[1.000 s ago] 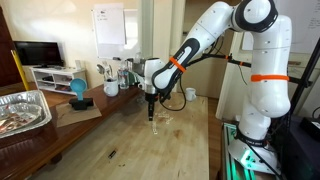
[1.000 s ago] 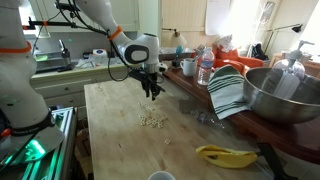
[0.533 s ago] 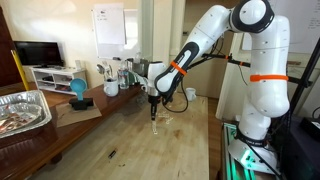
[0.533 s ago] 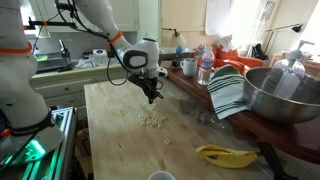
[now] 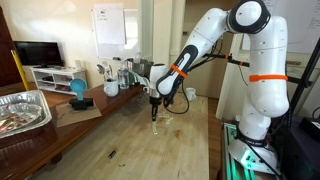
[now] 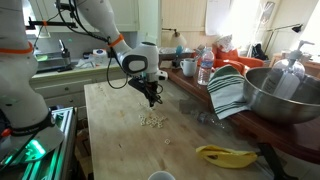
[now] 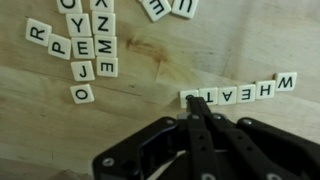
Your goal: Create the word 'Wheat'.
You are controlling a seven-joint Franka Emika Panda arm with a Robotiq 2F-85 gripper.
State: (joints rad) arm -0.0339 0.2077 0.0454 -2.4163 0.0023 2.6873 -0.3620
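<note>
In the wrist view a row of small pale letter tiles lies on the wooden table and reads 'Wheat' upside down, with at least one further tile at its left end. My gripper is shut, nothing between its fingers, and its tips rest at that left end tile. In both exterior views the gripper hangs tip-down just over the table. The tiles show there only as a tiny pale cluster.
More loose letter tiles lie in a crossed group up left in the wrist view. A metal bowl, a striped cloth, bottles and a banana crowd one table side. A foil tray sits on a side counter.
The gripper has gone from partly open to shut and dropped slightly toward the tiles. The arm otherwise barely moved.
</note>
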